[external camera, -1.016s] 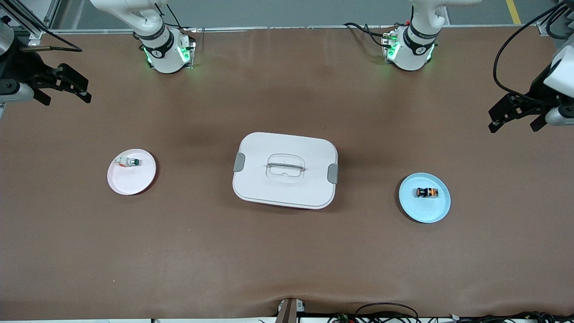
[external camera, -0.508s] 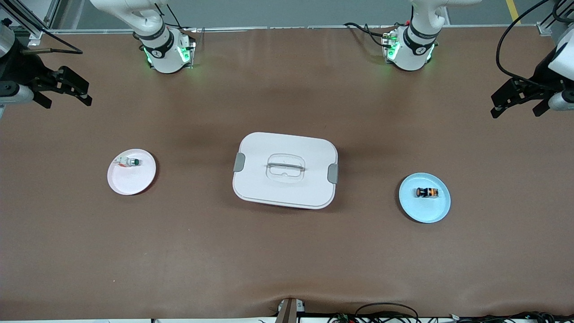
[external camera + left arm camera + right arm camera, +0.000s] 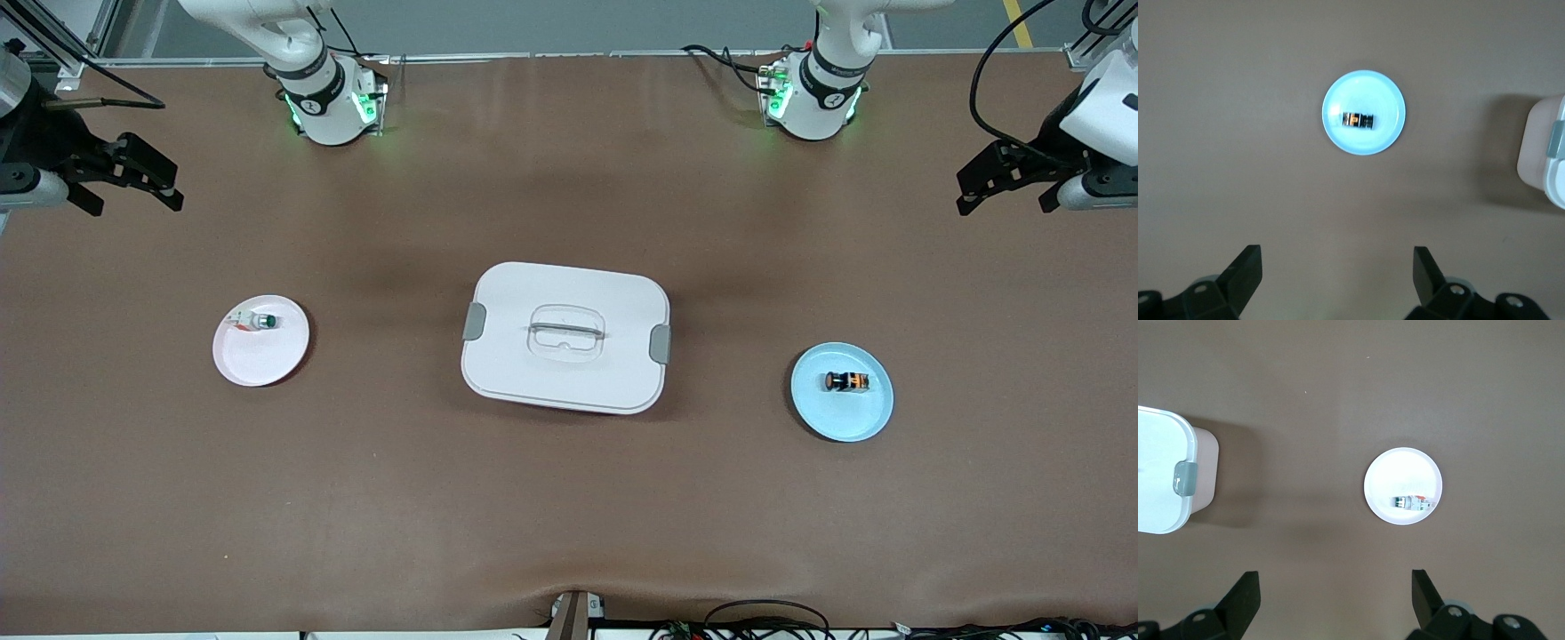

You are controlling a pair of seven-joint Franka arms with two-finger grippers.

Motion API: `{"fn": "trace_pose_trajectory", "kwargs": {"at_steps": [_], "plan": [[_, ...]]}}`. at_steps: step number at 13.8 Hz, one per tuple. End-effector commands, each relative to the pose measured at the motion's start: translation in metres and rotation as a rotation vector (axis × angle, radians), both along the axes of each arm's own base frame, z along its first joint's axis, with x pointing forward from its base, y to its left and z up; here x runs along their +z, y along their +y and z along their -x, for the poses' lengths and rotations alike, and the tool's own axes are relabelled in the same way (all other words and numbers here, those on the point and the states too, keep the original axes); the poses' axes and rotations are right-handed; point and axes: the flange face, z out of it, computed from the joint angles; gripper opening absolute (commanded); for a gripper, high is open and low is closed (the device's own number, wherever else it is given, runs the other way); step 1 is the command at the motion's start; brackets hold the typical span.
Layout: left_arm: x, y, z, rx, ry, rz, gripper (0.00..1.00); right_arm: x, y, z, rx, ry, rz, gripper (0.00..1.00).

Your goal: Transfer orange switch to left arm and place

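Orange-banded and tiny, the black cylinder (image 3: 845,381) lies on its side on the blue plate (image 3: 867,420) toward the left arm's end of the bench (image 3: 569,516), well apart from the white box (image 3: 565,337) in the middle. The left claw (image 3: 1009,185) hangs high with jaws spread wide and empty; the right claw (image 3: 120,178), also wide and empty, waits. The round part could roll from a skewed pinch, and a low handover path risks clipping the box.
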Motion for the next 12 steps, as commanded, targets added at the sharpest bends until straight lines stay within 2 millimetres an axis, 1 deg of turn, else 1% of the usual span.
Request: {"fn": "trace_pose_trajectory", "kwargs": {"at_steps": [1,2,4,7,9,10,12], "plan": [[0.006,0.004,0.030,0.008,-0.016,0.002,1.00,0.000,-0.002,0.002,-0.001,-0.003,-0.017,1.00],[0.008,0.005,0.030,0.011,-0.022,0.005,1.00,-0.001,-0.002,0.003,-0.002,0.000,-0.017,1.00],[0.013,0.003,0.023,0.006,-0.052,0.013,1.00,-0.001,-0.009,0.003,-0.021,0.006,-0.020,1.00],[-0.008,0.001,-0.002,-0.004,-0.015,0.026,1.00,-0.003,-0.011,0.004,-0.036,0.022,-0.020,1.00],[-0.012,0.001,-0.019,-0.006,-0.015,0.028,1.00,-0.004,-0.010,0.004,-0.038,0.025,-0.022,1.00],[-0.015,-0.003,-0.024,-0.011,-0.010,0.030,1.00,-0.004,-0.011,0.004,-0.054,0.026,-0.022,1.00],[-0.003,-0.005,-0.033,-0.015,-0.039,0.030,1.00,-0.003,-0.009,0.004,-0.086,0.026,-0.027,1.00]]}}
